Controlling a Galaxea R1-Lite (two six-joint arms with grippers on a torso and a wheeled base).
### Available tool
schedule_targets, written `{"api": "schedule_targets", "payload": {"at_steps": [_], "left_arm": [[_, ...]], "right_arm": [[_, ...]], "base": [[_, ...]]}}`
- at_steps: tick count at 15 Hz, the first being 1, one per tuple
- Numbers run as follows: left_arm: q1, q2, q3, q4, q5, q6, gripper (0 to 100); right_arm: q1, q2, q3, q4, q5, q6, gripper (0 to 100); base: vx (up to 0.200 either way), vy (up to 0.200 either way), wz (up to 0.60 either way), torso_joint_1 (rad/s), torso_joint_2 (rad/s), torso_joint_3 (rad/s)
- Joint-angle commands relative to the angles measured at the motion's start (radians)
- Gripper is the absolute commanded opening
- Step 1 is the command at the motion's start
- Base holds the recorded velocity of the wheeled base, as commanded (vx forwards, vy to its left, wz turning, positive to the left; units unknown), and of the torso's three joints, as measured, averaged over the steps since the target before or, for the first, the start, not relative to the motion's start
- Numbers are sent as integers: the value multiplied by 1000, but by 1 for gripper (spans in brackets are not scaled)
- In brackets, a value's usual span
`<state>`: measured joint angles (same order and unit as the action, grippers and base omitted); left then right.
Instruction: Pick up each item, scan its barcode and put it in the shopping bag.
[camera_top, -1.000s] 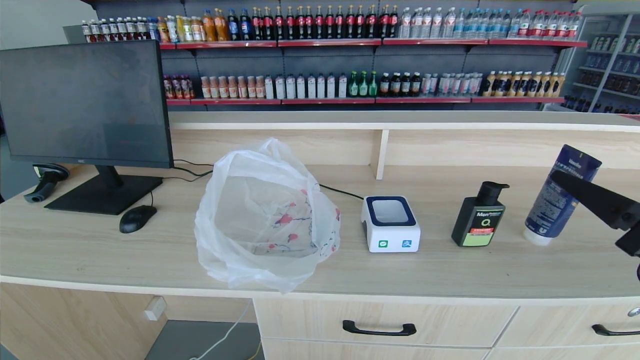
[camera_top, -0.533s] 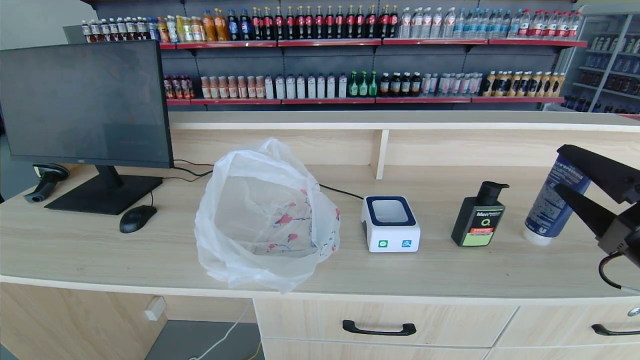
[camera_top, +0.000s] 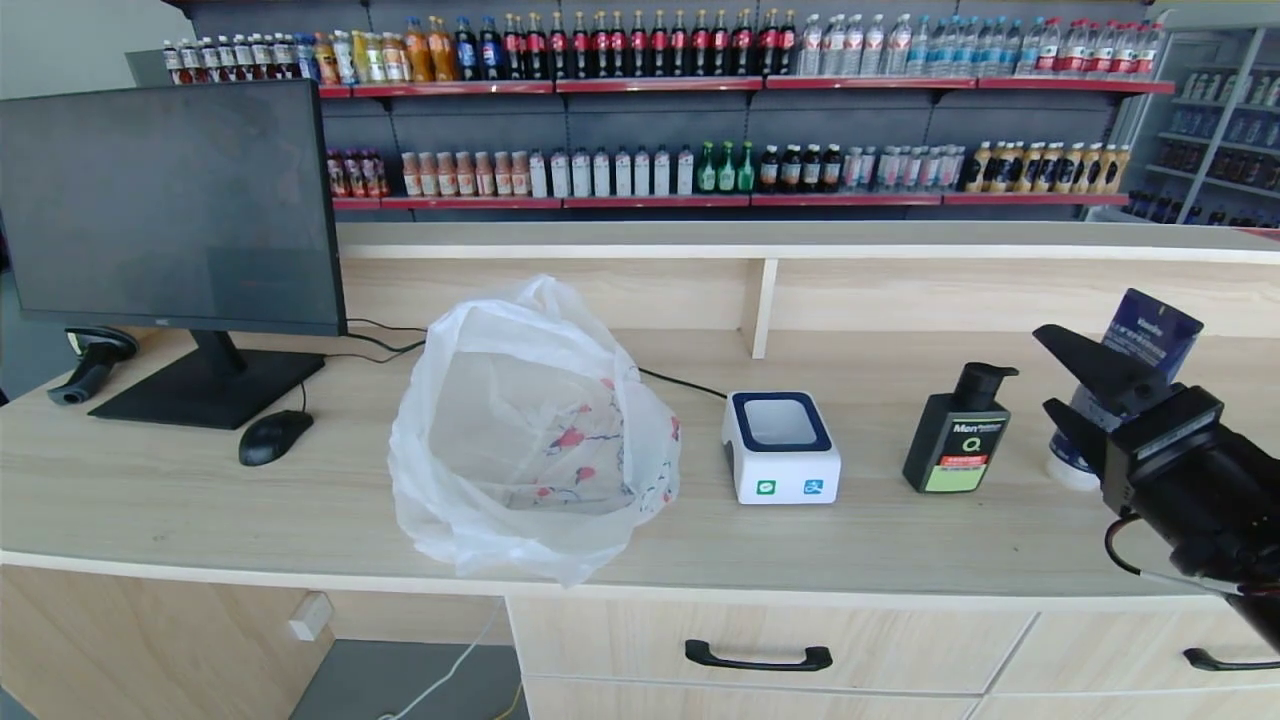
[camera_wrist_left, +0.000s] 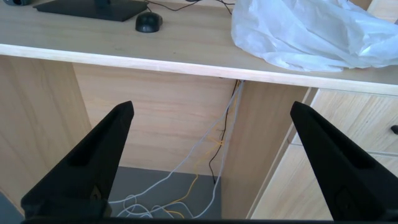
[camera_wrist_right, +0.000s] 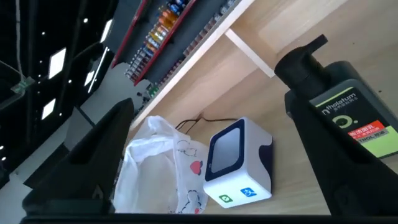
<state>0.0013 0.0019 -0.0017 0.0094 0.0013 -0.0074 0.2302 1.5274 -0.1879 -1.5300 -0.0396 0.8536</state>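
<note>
White, crinkled plastic shopping bag (camera_top: 535, 440)

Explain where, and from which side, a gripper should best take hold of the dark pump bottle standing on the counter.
Grip the pump bottle by its broad body below the shoulder, not the narrow pump head. It stands upright, so probably come in level from its right, where the open right gripper is; the scanner stands apart on its other side.
</note>
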Motion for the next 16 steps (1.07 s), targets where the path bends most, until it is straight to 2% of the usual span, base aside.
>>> {"api": "schedule_targets", "payload": {"at_steps": [1, 4, 7, 9, 11, 16], "left_arm": [[0, 0, 0, 0, 0, 0, 100], [0, 0, 0, 0, 0, 0, 100], [0, 0, 0, 0, 0, 0, 100], [0, 0, 0, 0, 0, 0, 100], [0, 0, 0, 0, 0, 0, 100], [0, 0, 0, 0, 0, 0, 100]], "right_arm": [[-12, 63, 10, -7, 0, 2, 100], [-20, 97, -7, -13, 6, -1, 100], [-35, 149, -47, -12, 27, -107, 100], [-37, 143, 5, -13, 35, -102, 100], [-37, 126, 4, -21, 55, -128, 100], [-38, 137, -5, -22, 55, -79, 100]], "base": [[0, 0, 0, 0, 0, 0], [0, 0, 0, 0, 0, 0], [0, 0, 0, 0, 0, 0], [0, 0, 0, 0, 0, 0], [0, 0, 0, 0, 0, 0], [0, 0, 0, 0, 0, 0]]}}
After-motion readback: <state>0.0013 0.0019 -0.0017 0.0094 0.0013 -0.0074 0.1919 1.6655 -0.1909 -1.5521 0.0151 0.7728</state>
